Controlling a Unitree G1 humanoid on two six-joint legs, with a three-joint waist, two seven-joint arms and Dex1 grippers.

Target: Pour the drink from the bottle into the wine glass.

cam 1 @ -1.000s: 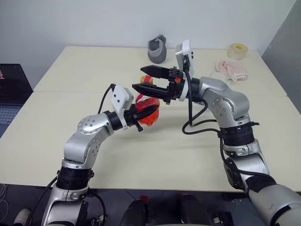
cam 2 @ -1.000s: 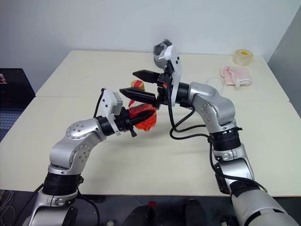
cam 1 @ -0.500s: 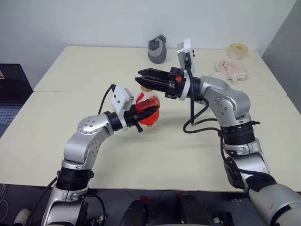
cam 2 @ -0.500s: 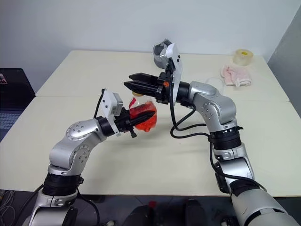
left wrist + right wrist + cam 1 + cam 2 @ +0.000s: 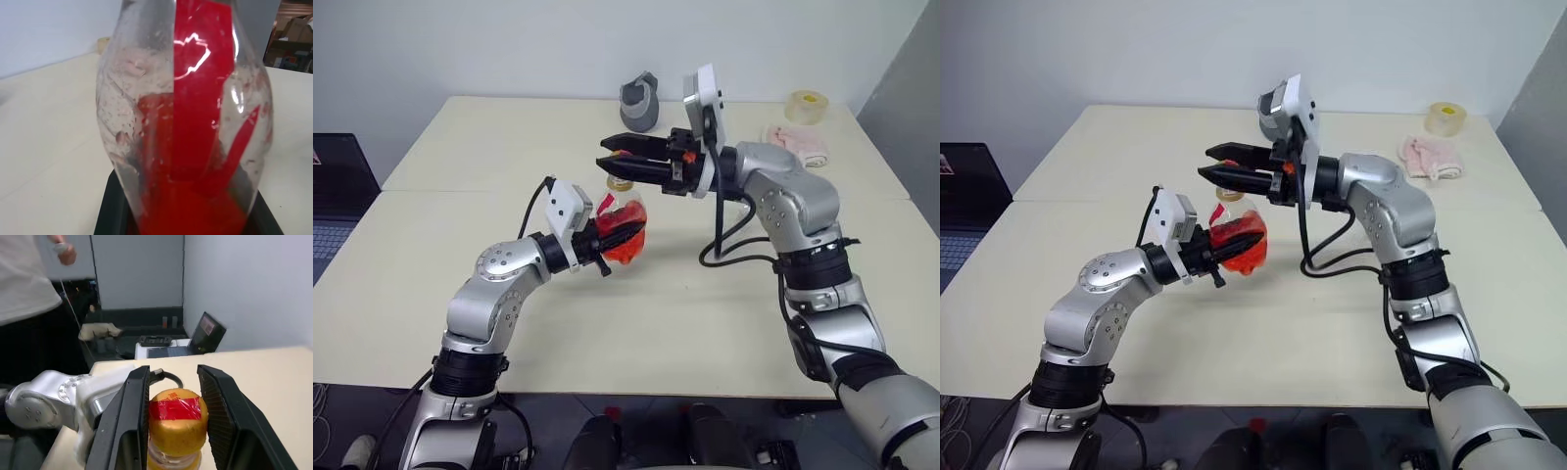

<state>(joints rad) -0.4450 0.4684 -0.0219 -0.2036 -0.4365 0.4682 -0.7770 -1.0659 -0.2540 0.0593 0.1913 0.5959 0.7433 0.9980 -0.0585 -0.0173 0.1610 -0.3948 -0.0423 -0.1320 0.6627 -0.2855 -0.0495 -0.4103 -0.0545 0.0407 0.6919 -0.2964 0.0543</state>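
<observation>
My left gripper [image 5: 623, 233] is shut on the bottle [image 5: 628, 217], holding it upright above the table. It is a small clear bottle with a red label [image 5: 200, 88]. The red-orange drink [image 5: 195, 205] sits in its lower part. The right gripper [image 5: 172, 373] reaches in level from the right at the bottle's top. Its two black fingers [image 5: 129, 416] press on either side of the yellow cap [image 5: 177, 420], which carries a red sticker. In the head views the cap [image 5: 1229, 194] sits between the right fingers [image 5: 1234, 176]. The wine glass is out of view.
A grey cap-like object [image 5: 641, 103] stands at the back of the cream table [image 5: 460, 147]. A tape roll [image 5: 808, 105] and a pink cloth [image 5: 795, 144] lie at the back right. A laptop [image 5: 337, 191] sits off the left edge. A person [image 5: 24, 284] stands beyond the table.
The right gripper's fingers have closed from wide open onto the bottle's cap, and its wrist has turned slightly. The left arm and the bottle have stayed put.
</observation>
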